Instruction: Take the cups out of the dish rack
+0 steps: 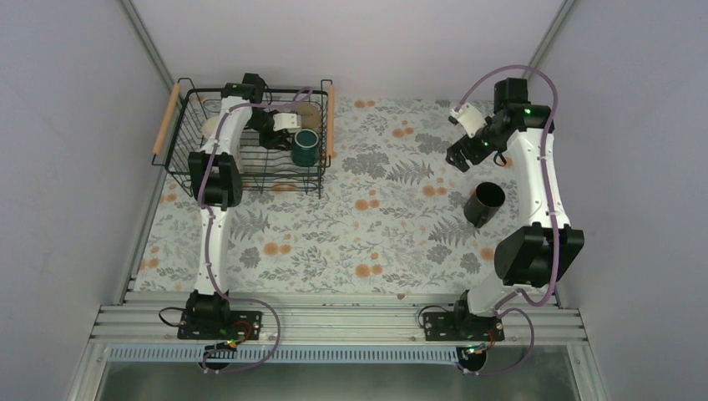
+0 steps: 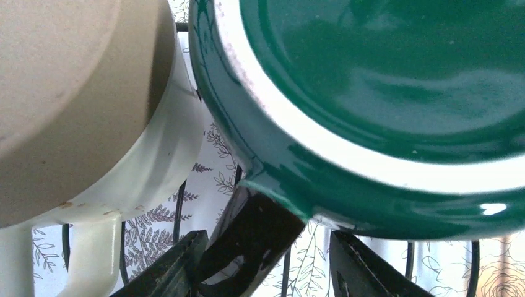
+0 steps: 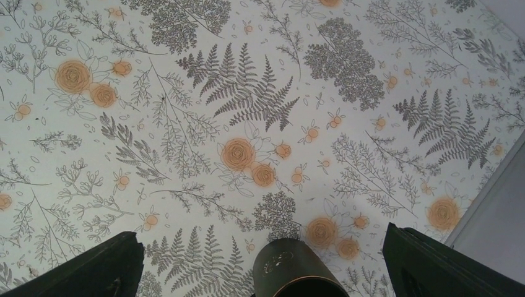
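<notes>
Green mug (image 2: 384, 80), mostly out of frame

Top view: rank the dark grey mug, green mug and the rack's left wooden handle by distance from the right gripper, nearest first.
From the right gripper:
1. dark grey mug: on the table right beside it, on the arm-base side.
2. green mug: across the table, at the right end of the dish rack.
3. left wooden handle: on the rack's far-left side.
</notes>
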{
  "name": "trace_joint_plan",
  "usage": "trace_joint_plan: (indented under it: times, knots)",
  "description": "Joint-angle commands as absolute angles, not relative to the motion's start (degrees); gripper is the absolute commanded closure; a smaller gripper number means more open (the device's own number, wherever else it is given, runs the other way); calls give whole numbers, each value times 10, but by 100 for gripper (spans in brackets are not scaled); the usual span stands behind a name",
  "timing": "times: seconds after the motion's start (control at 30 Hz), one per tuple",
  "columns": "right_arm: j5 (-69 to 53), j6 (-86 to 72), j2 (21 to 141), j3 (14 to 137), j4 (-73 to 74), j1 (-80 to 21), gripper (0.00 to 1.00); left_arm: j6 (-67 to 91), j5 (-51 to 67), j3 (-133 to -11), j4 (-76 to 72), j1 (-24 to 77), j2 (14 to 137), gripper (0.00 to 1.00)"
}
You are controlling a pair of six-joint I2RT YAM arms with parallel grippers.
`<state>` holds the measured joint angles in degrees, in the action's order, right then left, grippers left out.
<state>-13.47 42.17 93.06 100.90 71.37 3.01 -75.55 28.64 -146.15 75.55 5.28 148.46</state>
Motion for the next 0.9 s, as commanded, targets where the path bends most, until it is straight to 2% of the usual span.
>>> trace_joint_plan:
  times: [0.0,0.1,0.4,0.67,0.87]
  knots:
    - [-150,409,918,1004,699,25,0,-758,345,-1465,777,65,1474,52]
    - [-152,406,917,1006,700,22,0,-758,360,-1454,777,66,1461,54]
    - [-150,402,912,1003,701,13,0,-763,354,-1405,778,72,1431,70]
    - [-154,397,907,1003,705,6,0,-756,331,-1385,778,72,1409,97]
    - [-190,396,894,1013,703,-8,0,-744,316,-1398,778,64,1352,98]
